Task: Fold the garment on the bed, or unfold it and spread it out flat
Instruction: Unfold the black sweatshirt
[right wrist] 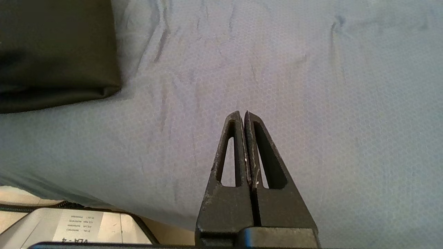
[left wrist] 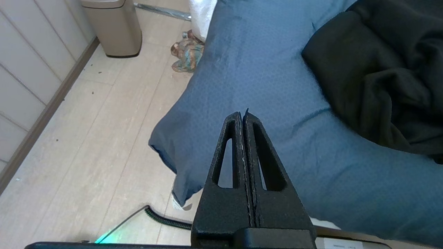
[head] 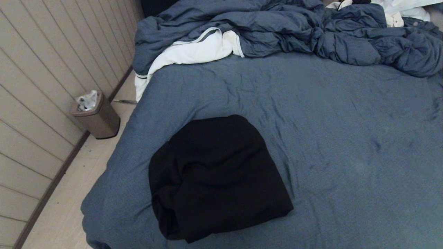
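Note:
The black garment point(head: 216, 176) lies as a folded bundle on the near left part of the bed point(head: 328, 121), which wears a slate-blue sheet. Neither arm shows in the head view. My left gripper point(left wrist: 242, 114) hovers shut and empty over the bed's near left corner, with the garment point(left wrist: 380, 69) off to one side of it. My right gripper point(right wrist: 241, 113) is shut too, with nothing in it, above bare sheet; a folded edge of the garment point(right wrist: 55, 52) shows apart from it.
A crumpled blue-grey duvet point(head: 294, 31) and a white cloth point(head: 190, 52) lie at the far end of the bed. A tan bin point(head: 97, 117) stands on the floor by the panelled wall left of the bed. A coiled cable point(left wrist: 162, 218) lies on the floor.

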You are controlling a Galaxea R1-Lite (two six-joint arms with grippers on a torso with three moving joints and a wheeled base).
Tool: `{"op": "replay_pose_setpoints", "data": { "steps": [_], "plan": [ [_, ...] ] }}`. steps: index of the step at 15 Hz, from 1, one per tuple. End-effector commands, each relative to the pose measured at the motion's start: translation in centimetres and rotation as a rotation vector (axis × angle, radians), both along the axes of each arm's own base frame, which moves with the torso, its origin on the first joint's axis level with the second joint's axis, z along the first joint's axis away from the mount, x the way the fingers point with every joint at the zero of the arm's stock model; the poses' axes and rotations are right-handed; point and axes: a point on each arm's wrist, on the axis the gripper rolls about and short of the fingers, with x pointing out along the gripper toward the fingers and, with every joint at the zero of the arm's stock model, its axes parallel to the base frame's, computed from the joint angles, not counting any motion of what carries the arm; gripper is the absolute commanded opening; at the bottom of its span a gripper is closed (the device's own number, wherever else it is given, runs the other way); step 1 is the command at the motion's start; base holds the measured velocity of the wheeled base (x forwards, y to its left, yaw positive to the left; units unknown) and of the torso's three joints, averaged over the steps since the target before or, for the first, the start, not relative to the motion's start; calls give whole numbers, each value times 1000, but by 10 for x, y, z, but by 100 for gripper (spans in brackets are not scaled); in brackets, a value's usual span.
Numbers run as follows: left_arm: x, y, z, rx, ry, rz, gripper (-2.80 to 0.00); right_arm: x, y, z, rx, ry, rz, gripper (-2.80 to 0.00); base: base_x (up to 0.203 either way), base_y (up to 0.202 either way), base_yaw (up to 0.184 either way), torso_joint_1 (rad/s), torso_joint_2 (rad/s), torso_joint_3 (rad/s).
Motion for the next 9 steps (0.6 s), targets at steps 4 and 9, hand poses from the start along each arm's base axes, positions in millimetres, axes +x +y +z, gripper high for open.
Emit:
{"op": "replay_pose_setpoints", "data": {
  "steps": [4, 9],
  "plan": [
    [0, 0, 0, 1, 2, -1, -280, 0, 0, 0, -2, 2, 2, -280, 0, 0, 0, 0, 0, 0],
    [0, 0, 0, 1, 2, -1, -280, 0, 0, 0, -6, -1, 3, -280, 0, 0, 0, 0, 0, 0]
  ]
}}
